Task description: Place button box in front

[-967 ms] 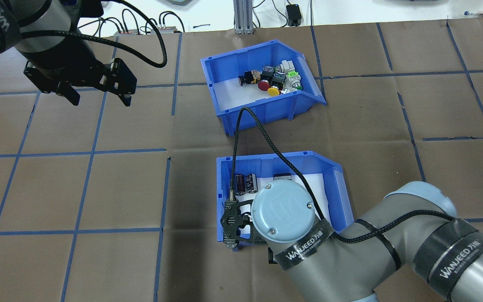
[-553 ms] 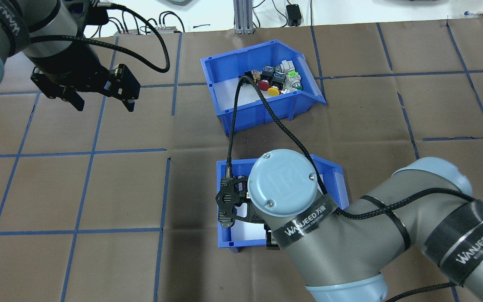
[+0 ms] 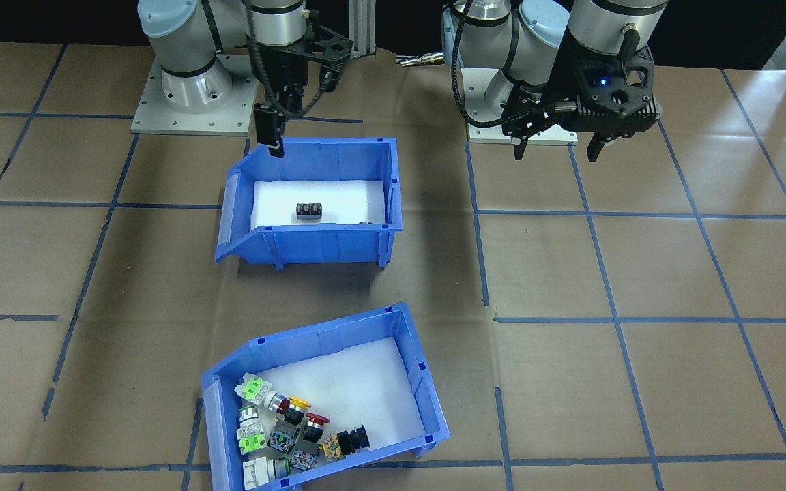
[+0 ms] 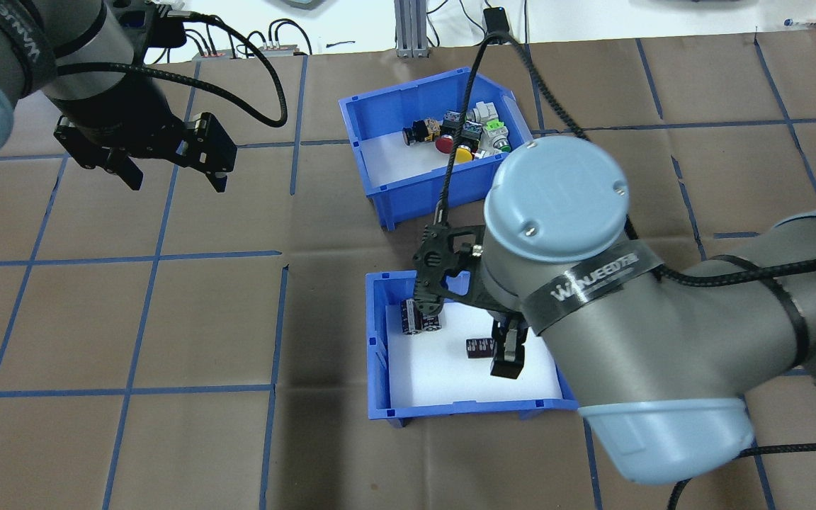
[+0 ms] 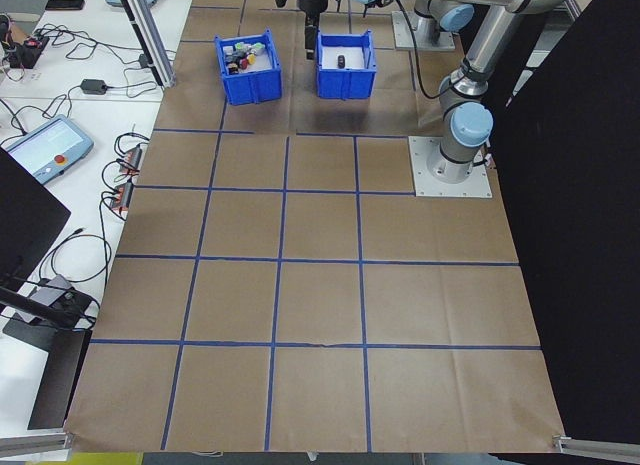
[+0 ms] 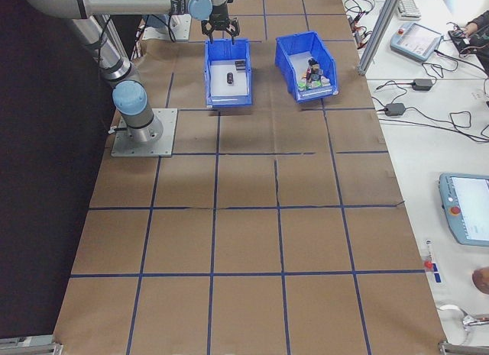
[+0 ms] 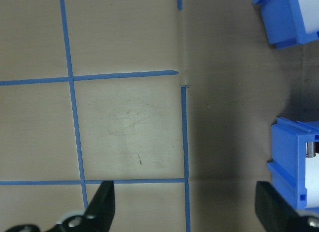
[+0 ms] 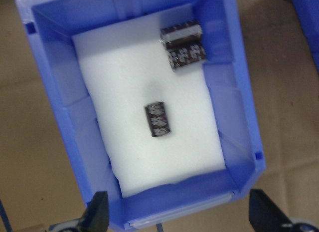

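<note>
Overhead exterior view — button box (image 4: 443,145) on counter (image 4: 167,319), right hand (image 8: 177,219) spread apart over neighbouring blue bin (image 4: 380,354), left hand (image 4: 171,170) apart — well left of box.

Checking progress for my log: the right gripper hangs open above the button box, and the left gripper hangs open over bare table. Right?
Not quite. The right gripper hangs open above the blue bin holding black cylinders, not the button box; the right wrist view shows it. The left gripper part stands.

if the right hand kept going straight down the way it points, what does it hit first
Probably the white liner of the blue bin with black cylinders, not the button box. The right hand hangs open over that bin; one cylinder lies close to its line, and depth is unclear.
</note>
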Robot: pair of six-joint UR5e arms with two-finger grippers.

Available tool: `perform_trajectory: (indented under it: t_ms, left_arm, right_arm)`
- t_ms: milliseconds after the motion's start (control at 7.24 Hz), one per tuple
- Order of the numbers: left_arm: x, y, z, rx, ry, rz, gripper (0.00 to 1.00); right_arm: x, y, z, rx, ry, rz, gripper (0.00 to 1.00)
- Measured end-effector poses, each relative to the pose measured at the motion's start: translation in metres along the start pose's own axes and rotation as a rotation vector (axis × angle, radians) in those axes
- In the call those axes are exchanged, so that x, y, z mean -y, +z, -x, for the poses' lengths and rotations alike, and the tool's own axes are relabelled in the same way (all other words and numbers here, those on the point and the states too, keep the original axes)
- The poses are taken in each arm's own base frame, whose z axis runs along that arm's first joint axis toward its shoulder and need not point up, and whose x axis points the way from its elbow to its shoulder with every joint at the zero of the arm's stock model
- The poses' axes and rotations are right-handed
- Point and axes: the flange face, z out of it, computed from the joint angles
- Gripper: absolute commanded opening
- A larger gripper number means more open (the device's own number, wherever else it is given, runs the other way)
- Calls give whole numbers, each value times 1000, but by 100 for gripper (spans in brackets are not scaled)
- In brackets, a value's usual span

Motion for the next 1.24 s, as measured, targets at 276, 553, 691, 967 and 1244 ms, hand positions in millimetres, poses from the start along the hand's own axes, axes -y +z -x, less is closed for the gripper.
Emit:
perform_trajectory:
  t_ms: [276, 553, 691, 967, 1244]
  left_arm:
    - [-1, -2, 0, 1, 0, -3, 100]
    - [-2, -3, 0, 3, 0, -5, 100]
    - [-3, -3, 0, 4, -1, -6, 100]
    - [-3, -3, 0, 3, -1, -8, 100]
    - [-2, -3, 0, 3, -1, -8, 100]
  right_arm:
    - [-63, -28, -59, -50, 319, -46, 100]
    - [-95, -52, -105, -63, 585, -121, 100]
    - [-97, -57, -127, -60, 733, -135, 100]
    - [-89, -64, -182, -32, 1000, -133, 100]
    - [-81, -59, -219, 29, 1202, -63, 100]
